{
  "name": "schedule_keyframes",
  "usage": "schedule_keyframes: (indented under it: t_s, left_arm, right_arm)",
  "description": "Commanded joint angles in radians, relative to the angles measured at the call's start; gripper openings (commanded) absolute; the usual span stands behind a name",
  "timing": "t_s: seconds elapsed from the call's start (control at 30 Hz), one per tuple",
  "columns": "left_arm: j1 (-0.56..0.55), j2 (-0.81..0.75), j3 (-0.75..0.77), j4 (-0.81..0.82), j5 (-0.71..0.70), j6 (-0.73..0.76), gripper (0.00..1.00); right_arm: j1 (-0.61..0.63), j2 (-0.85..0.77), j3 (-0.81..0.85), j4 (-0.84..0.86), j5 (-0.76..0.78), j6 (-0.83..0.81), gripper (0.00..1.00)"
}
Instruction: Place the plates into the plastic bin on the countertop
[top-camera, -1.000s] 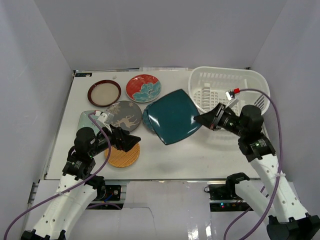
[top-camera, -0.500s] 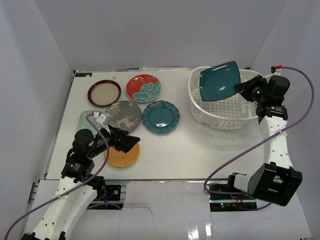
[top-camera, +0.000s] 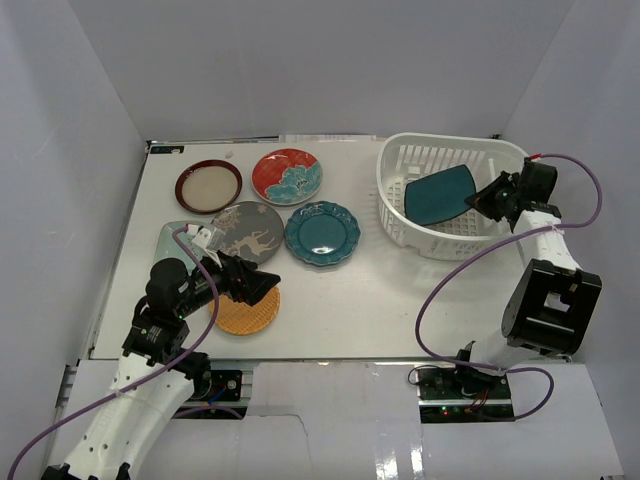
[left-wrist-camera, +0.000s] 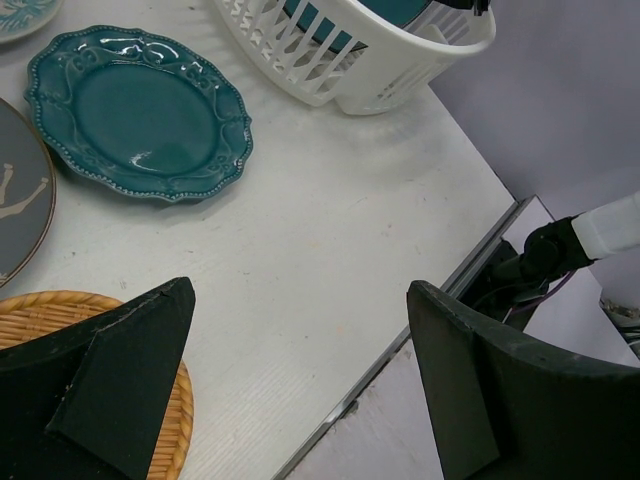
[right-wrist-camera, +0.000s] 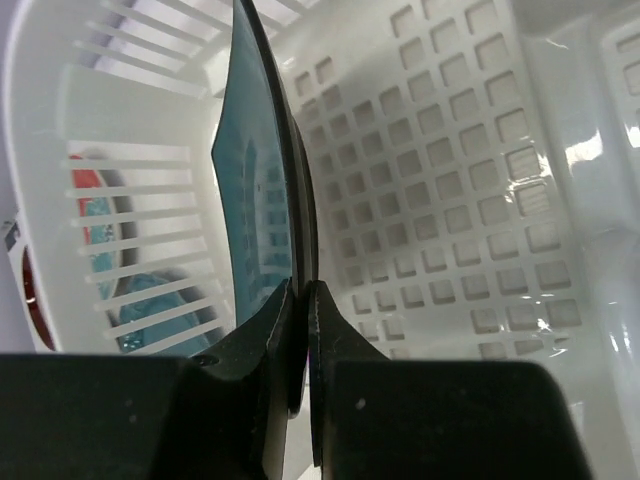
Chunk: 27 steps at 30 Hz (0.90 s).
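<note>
My right gripper (top-camera: 478, 200) is shut on the edge of the teal square plate (top-camera: 438, 194), holding it low inside the white plastic bin (top-camera: 400, 215); the right wrist view shows the plate (right-wrist-camera: 255, 170) edge-on between my fingers. On the countertop (top-camera: 400, 300) lie the dark-rimmed cream plate (top-camera: 208, 185), the red-teal floral plate (top-camera: 286, 175), the grey deer-print plate (top-camera: 247, 229), the teal scalloped plate (top-camera: 322, 233) and the orange woven plate (top-camera: 250, 313). The pale-green rectangular plate (top-camera: 172, 238) peeks out behind my left arm. My left gripper (top-camera: 258, 287) is open and empty above the orange woven plate (left-wrist-camera: 30, 315).
Pale grey panels wall the countertop on three sides. Its metal front edge (left-wrist-camera: 400, 350) runs just below my left gripper. The right arm's purple cable (top-camera: 470, 262) loops over the table's right front part.
My right gripper has lowered the teal square plate from above the bin's rim down into the bin. A second ago it held the plate over the table's middle. The left arm has stayed still.
</note>
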Motion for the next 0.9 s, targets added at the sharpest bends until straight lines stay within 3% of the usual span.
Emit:
schedule_keyframes:
  t_s: [0.0,0.07,0.1,0.2,0.23,0.3,0.47,0.57,0.67,0.7,0.77,0.8,0.87]
  left_arm:
    - [-0.004,-0.001,0.006,-0.005,-0.011,-0.004,0.98]
    - [-0.004,-0.001,0.004,-0.003,-0.017,-0.004,0.98]
    - [-0.004,-0.003,0.004,-0.005,-0.021,-0.004,0.98]
    - [-0.004,-0.004,0.007,-0.011,-0.027,-0.003,0.98]
    - [-0.004,-0.004,0.007,-0.01,-0.026,-0.004,0.98]
    - [-0.004,-0.006,0.007,-0.01,-0.024,-0.004,0.98]
    - [-0.004,-0.009,0.007,-0.01,-0.024,-0.004,0.98]
    - [-0.004,-0.012,0.007,-0.01,-0.026,-0.004,0.98]
    - [-0.004,-0.015,0.009,-0.013,-0.032,-0.004,0.98]
    - [-0.004,-0.015,0.009,-0.011,-0.034,-0.004,0.98]
    - [-0.002,-0.015,0.01,-0.014,-0.038,-0.004,0.98]
    - [-0.002,-0.015,0.01,-0.016,-0.038,-0.004,0.98]
    - [-0.001,-0.014,0.012,-0.017,-0.05,-0.003,0.98]
  right_arm:
    - [-0.001,-0.012,0.025,0.103,-0.007,-0.009,0.1]
    - [-0.001,0.005,0.037,0.073,0.027,-0.044,0.2]
    - [-0.001,0.008,0.05,0.059,0.042,-0.061,0.38]
    - [0.002,-0.007,0.057,0.025,0.136,-0.101,0.69]
    - [0.004,-0.012,0.059,0.016,0.149,-0.109,0.84]
    - [0.005,-0.015,0.074,-0.01,0.182,-0.127,0.95]
    - [0.042,-0.064,0.11,-0.039,0.194,-0.143,0.96]
    - [0.132,-0.137,0.102,-0.056,0.193,-0.147,0.96]
    - [0.362,-0.278,-0.033,-0.026,0.269,-0.112,0.9]
    - [0.504,-0.321,-0.094,0.053,0.297,-0.078,0.84]
    - [0.644,-0.453,-0.317,0.172,0.41,0.072,0.74]
    - [0.782,-0.513,-0.388,0.301,0.459,0.13,0.7]
    - [0.901,-0.533,-0.557,0.403,0.608,0.28,0.59]
